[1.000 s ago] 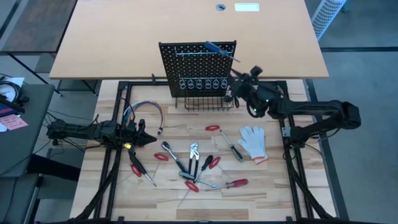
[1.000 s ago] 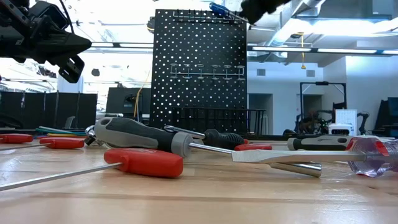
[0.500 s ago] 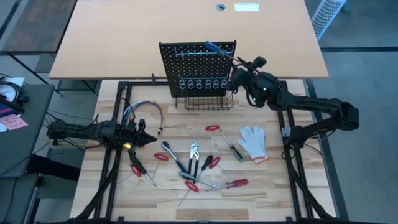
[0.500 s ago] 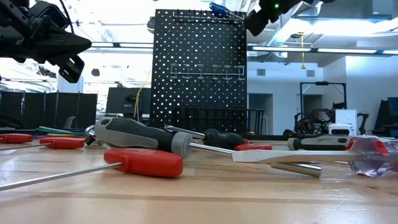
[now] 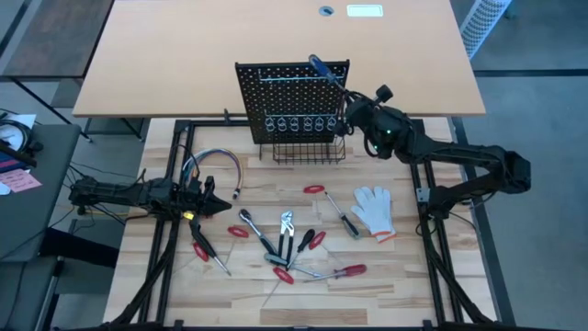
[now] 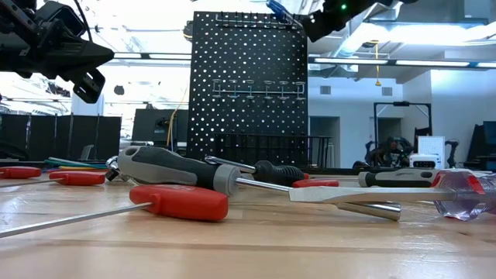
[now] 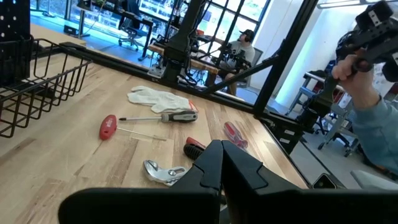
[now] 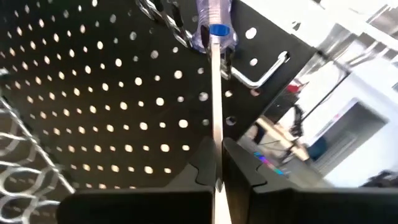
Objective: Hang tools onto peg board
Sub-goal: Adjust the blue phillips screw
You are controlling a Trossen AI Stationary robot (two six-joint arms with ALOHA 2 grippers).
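The right gripper (image 8: pixel 213 167) clamps the shaft of a blue-handled screwdriver (image 5: pixel 319 66) at the peg board (image 5: pixel 292 92) top edge. No tool hangs yet; the other tools (image 5: pixel 285 241) lie on the table. The left gripper (image 7: pixel 222 163), fingers together, waits empty at table left.

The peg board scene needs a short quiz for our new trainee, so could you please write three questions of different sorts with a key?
1. True or false: the right gripper is shut on the shaft of the blue-handled screwdriver.
2. Multiple choice: where is that screwdriver's handle? A) in the wire basket; B) at the top edge of the peg board; C) beside the white glove.
3. Fill in: the left gripper hangs near the bundle of coloured ______.

Key: 1 true; 2 B; 3 cables.
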